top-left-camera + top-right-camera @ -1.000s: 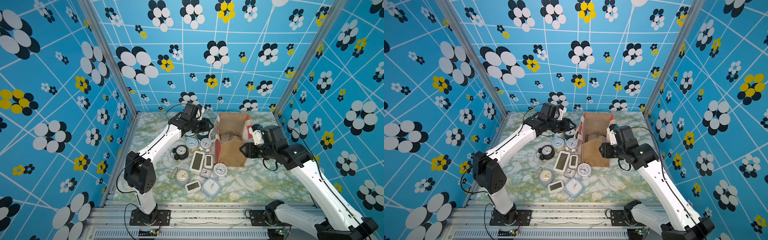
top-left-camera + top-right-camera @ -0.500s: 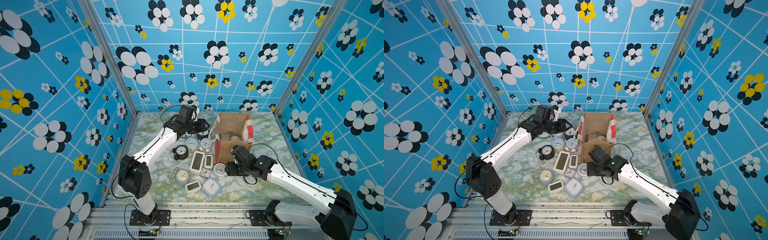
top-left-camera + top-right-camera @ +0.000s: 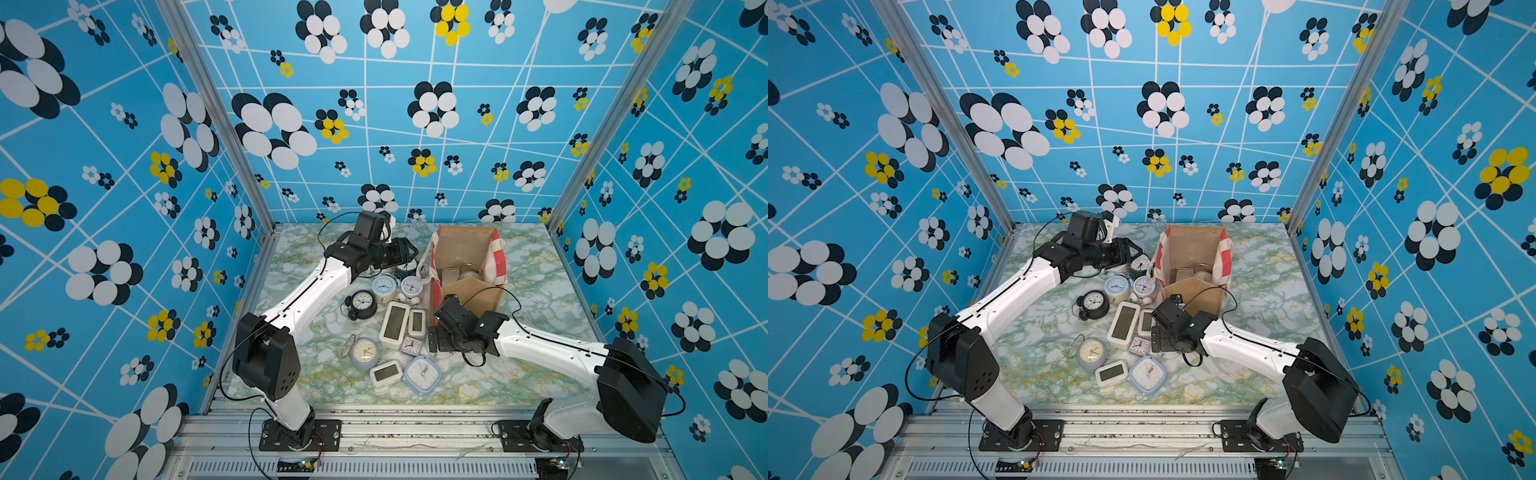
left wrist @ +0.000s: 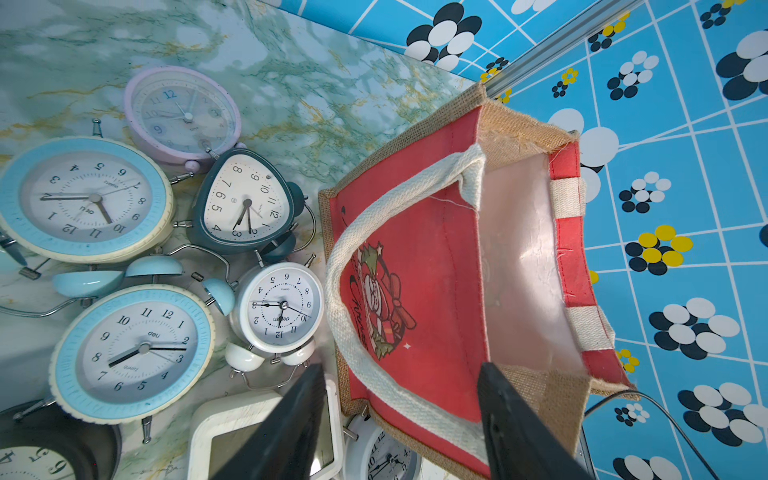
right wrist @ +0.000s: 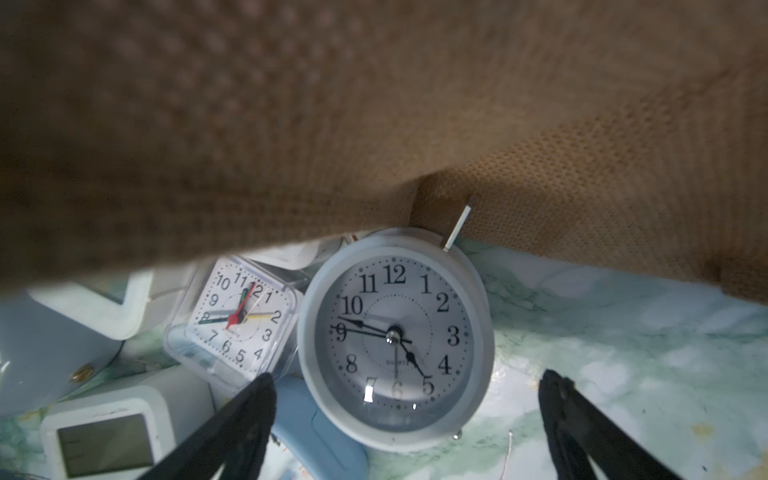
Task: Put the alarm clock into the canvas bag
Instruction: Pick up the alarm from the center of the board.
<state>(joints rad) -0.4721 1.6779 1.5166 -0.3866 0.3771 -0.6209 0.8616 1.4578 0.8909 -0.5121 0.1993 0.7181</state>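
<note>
The right jaws stood wide apart and empty, low over the marbled green worktop (image 3: 536, 374). The lower rim of a white round alarm clock (image 5: 395, 336) lay in the gap between them, touched by neither side. That clock lay face up on the worktop, outside the canvas bag (image 5: 374, 104), with its top just beside the bag's burlap front wall. A clear square travel clock (image 5: 241, 320) sat against its side. A white digital clock (image 5: 104, 440) lay a little farther off. In both top views the right arm's wrist hid the round clock. The left jaws were partly open and held nothing. They hung by the bag's red side panel (image 4: 436, 249) and white woven handle (image 4: 374, 216), and whether they touched the cloth could not be told. The bag (image 3: 473, 293) (image 3: 1196, 291) stood upright at the back of the worktop with its mouth open. A white twin-bell clock (image 4: 282, 307), a teal triangular clock (image 4: 245, 203) and two light-blue twin-bell clocks (image 4: 133, 353) crowded the worktop beside it.
</note>
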